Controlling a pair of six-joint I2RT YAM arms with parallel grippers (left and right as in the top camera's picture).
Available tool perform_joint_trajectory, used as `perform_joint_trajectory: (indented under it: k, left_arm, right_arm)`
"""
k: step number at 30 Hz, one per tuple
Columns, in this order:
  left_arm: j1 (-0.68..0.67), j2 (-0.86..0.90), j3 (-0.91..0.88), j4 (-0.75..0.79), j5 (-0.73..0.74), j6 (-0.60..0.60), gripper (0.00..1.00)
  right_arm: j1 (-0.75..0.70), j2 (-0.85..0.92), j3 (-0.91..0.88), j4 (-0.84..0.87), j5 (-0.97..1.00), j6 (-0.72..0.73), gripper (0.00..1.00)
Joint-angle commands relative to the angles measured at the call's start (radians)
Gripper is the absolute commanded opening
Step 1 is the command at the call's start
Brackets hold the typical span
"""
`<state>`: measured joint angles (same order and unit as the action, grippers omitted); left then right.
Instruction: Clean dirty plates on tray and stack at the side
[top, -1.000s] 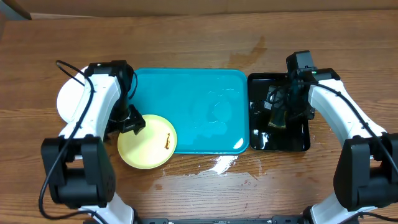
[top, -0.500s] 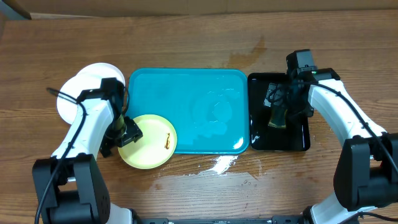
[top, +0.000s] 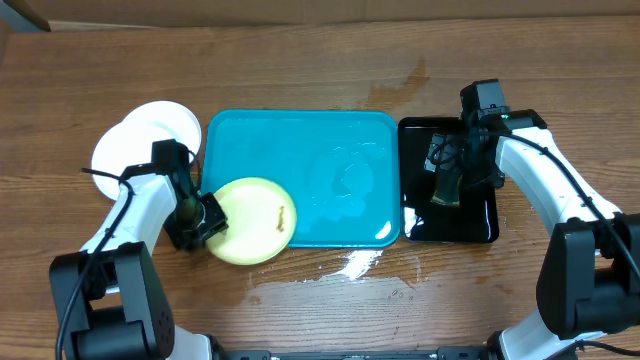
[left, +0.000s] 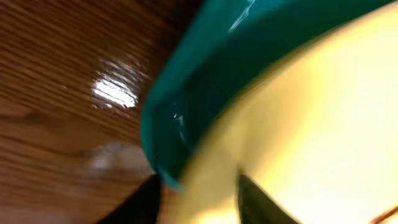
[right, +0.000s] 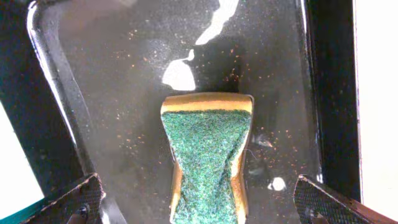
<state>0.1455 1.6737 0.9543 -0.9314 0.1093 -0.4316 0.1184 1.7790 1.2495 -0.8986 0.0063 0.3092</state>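
The pale yellow-green plate lies over the lower-left corner of the turquoise tray, with a small dark smear near its right edge. My left gripper is closing on the plate's left rim. In the left wrist view the plate fills the right side, beside the tray's rim, with its edge between my fingers. Two white plates lie overlapped on the table left of the tray. My right gripper is open over a green sponge, its fingers wide apart on either side.
The sponge lies in a narrow glossy black tray right of the turquoise tray; the black tray is wet and speckled. Water patches lie on the wooden table in front of the trays.
My left arm has swung toward the table's front, and the yellow-green plate has shifted right, further over the tray's corner. The white plates are now uncovered. The right arm has not moved.
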Motion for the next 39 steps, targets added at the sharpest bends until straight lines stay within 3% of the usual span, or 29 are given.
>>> perform_joint_trajectory:
  k: [1, 6, 12, 15, 20, 25, 30, 39]
  left_arm:
    - [-0.010, -0.012, 0.057, 0.004, 0.141, 0.052, 0.37]
    - [-0.037, -0.012, 0.153, 0.005, 0.151, 0.054, 0.40]
    - [-0.147, -0.003, 0.172, 0.182, 0.206, 0.054, 0.37]
    - [-0.212, -0.003, 0.190, 0.200, 0.169, 0.120, 0.43]
    - [-0.245, -0.003, 0.320, 0.074, 0.084, 0.133, 0.50]
    - [-0.245, -0.003, 0.432, -0.183, -0.029, 0.097, 0.52]
    - [-0.246, -0.002, 0.358, -0.242, -0.084, 0.047, 0.52]
    - [-0.246, -0.002, 0.133, -0.031, -0.083, 0.023, 0.52]
  right_arm:
    - [-0.002, 0.004, -0.002, 0.005, 0.000, -0.002, 1.00]
    - [-0.002, 0.004, -0.002, 0.005, 0.000, -0.002, 1.00]
    - [-0.002, 0.004, -0.002, 0.005, 0.000, -0.002, 1.00]
    - [-0.002, 0.004, -0.002, 0.005, 0.000, -0.002, 1.00]
    - [-0.002, 0.004, -0.002, 0.005, 0.000, -0.002, 1.00]
    - [-0.002, 0.004, -0.002, 0.005, 0.000, -0.002, 1.00]
    - [-0.002, 0.004, -0.002, 0.005, 0.000, -0.002, 1.00]
    - [-0.002, 0.004, -0.002, 0.005, 0.000, -0.002, 1.00]
